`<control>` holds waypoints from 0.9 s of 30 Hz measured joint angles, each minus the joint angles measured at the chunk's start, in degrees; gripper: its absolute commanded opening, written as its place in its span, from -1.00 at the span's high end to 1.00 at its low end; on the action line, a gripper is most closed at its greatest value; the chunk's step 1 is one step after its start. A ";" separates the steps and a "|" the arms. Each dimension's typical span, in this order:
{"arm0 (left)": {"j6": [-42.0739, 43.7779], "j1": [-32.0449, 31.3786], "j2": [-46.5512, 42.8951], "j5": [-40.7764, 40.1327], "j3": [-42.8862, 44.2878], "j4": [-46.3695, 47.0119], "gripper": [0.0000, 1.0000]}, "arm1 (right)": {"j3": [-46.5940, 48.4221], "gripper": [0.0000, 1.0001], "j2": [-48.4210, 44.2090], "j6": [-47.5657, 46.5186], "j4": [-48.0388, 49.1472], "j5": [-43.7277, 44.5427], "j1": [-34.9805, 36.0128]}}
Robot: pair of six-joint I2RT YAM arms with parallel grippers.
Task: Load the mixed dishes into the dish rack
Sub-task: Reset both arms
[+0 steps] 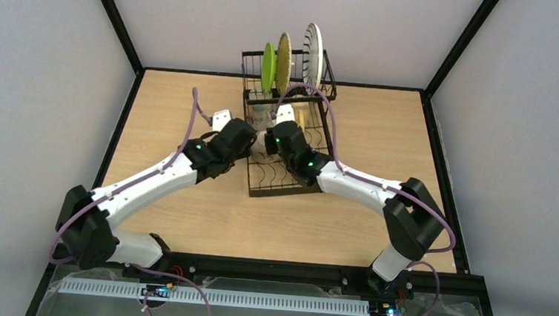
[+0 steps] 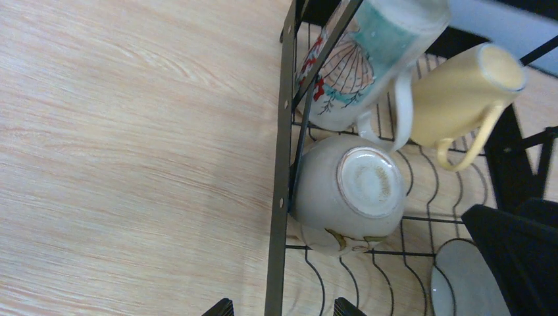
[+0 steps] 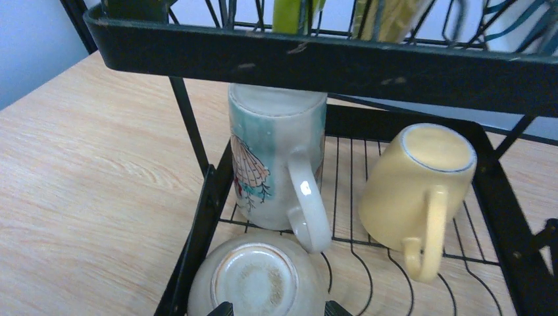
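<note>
"Bowl sits upside down on the rack's lower tray, against its left rail, just under the right claw."

"And the claws?"

"Both spread wide, gripping nothing. Left claw hangs over the rail. Yellow mug and shell mug sit behind, upside down too — plates stand on edge up top."
</note>
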 measured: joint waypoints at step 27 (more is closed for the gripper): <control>33.77 7.54 -29.68 -12.87 -2.05 9.62 -0.98 | 7.28 -0.99 -28.72 -3.61 -24.61 15.58 -11.74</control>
